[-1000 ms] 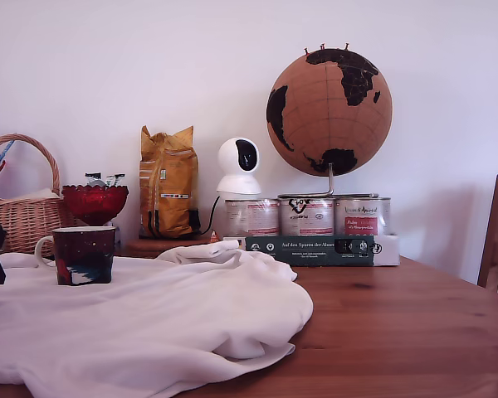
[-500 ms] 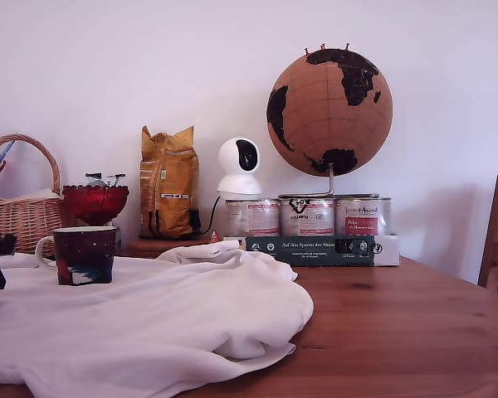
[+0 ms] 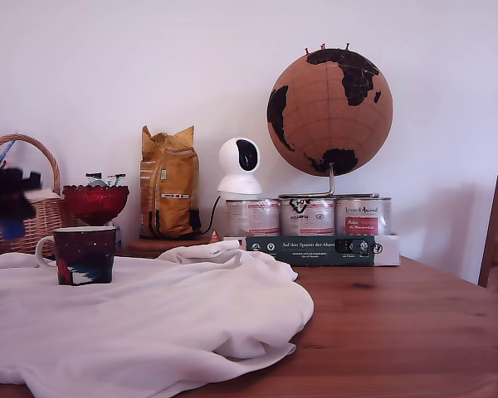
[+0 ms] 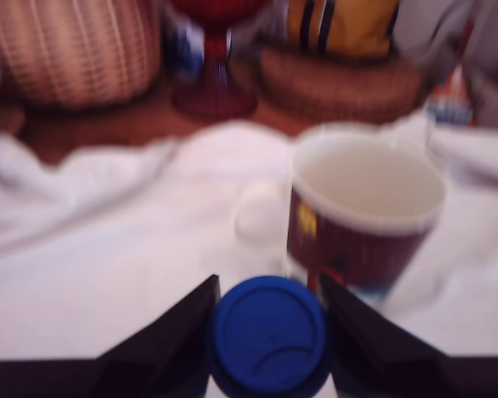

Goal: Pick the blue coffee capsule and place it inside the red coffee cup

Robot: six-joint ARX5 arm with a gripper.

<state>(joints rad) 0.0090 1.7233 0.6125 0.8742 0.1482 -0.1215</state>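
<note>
With the small bright blue tapered coffee capsule (image 4: 268, 336) clamped between its two dark fingers, the end effector (image 3: 7, 201) hangs in the air, up above rim height of the dark maroon speckled ceramic mug with the white rim and handle (image 3: 81, 254) and off to the exterior view's left of it. The mug stands upright on the white cloth (image 3: 158, 319) spread over the wooden tabletop (image 3: 415, 332), mouth open and, from the wrist view, empty inside. The capsule sits well seated in the grip, its flat blue end facing the wrist camera. The job now, as I read it, is the carry: bring the capsule across until it is centred over the mug's mouth, clear of the white rim, then lower before letting go so it drops inside rather than bouncing off the lip. The handle points toward the end effector's side, so stay high on the approach. Behind the mug, the translucent red glass footed bowl (image 3: 95, 202) is not the target.
</note>
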